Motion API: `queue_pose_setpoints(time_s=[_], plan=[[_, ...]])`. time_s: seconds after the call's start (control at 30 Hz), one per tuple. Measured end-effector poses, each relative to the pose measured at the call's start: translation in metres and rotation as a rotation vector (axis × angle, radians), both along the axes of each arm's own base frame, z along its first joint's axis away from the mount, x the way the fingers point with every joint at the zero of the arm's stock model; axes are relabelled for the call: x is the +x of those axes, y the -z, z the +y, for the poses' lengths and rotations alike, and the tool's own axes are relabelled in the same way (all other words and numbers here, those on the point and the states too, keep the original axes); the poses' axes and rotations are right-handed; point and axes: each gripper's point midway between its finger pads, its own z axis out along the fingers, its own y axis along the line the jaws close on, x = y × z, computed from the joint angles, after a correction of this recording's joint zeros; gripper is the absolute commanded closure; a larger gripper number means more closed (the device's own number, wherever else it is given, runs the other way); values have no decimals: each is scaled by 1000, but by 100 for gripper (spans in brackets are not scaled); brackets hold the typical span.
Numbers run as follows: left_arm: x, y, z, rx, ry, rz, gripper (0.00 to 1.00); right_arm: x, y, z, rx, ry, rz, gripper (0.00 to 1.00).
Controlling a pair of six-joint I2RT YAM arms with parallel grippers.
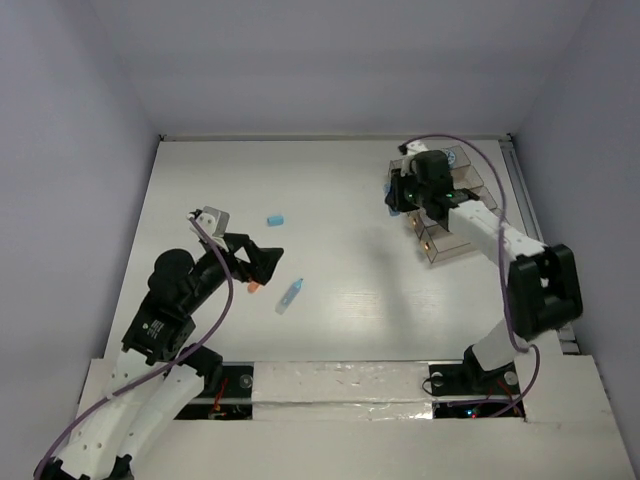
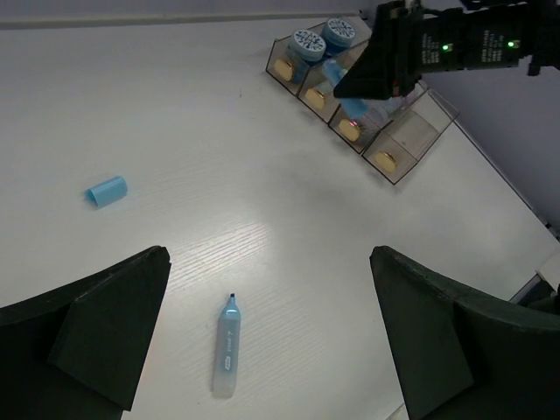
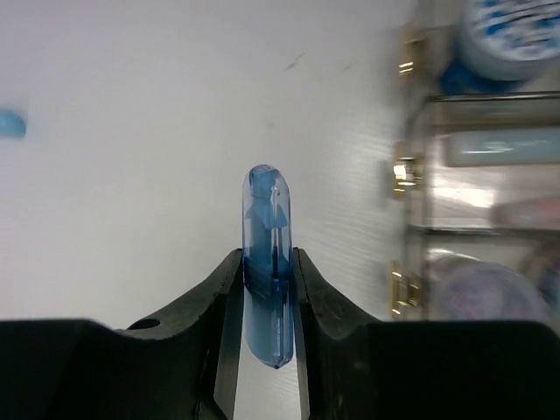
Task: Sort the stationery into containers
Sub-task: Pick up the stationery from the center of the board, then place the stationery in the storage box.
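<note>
The right gripper is closed snugly on a short see-through blue pen, pinching its lower half so that the rounded end stands up clear of the fingers. It holds the pen just beside the rack of bins, which sits at the far right of the table. Two blue rolls with patterned tops sit at one end of the rack, and a pale blue stick lies in the next bin. The left gripper is spread wide with nothing in it, hanging over the table. Below it lies a light-blue marker, with a small blue cap well apart from it. A small orange piece lies near that gripper.
</note>
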Motion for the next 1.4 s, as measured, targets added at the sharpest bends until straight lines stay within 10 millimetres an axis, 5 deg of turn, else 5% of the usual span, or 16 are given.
queue_pose_setpoints(time_s=[0.1, 0.17, 0.3, 0.43, 0.7, 1.13, 1.4], plan=[[-6, -8, 0, -15, 10, -30, 1, 0, -42, -32, 78, 164, -143, 91], [-11, -13, 0, -26, 19, -52, 1, -8, -50, -66, 117, 298, -193, 92], [-19, -21, -2, -42, 45, -82, 1, -35, -30, -130, 126, 562, -199, 92], [-26, -27, -3, -55, 62, -106, 1, -55, -7, -160, 125, 705, -163, 92], [-32, -32, -3, -67, 72, -126, 1, -56, 13, -182, 155, 819, -113, 85], [-32, -33, -4, -68, 75, -127, 1, -63, 32, -183, 176, 863, -62, 51], [-32, -33, -4, -68, 75, -127, 1, -65, 22, -181, 187, 843, -82, 48]])
